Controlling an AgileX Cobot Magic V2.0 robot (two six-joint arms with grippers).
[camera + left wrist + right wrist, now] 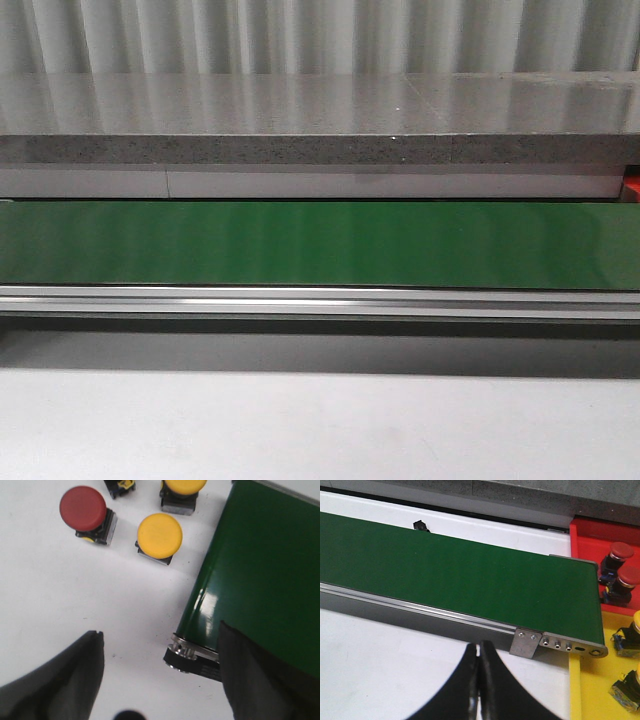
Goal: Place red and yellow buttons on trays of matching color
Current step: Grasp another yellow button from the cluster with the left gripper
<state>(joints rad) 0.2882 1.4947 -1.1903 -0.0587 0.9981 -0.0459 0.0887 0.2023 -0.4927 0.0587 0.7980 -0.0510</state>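
Left hand (160,680): released, fingers part open, nothing between them, over the white worktop (60,605) beside the belt's end.
Right hand (479,690): clenched, fingertips pressed together, holding nothing, near the belt's edge.
Belt (320,245): green, bare.
Loose buttons: red button (83,508) at 11 o'clock of the left hand; yellow button (159,535) at 12 o'clock, just beside it.
Red tray (600,535): two red-capped buttons inside.
Yellow tray (592,690): yellow buttons inside, at the belt's end.
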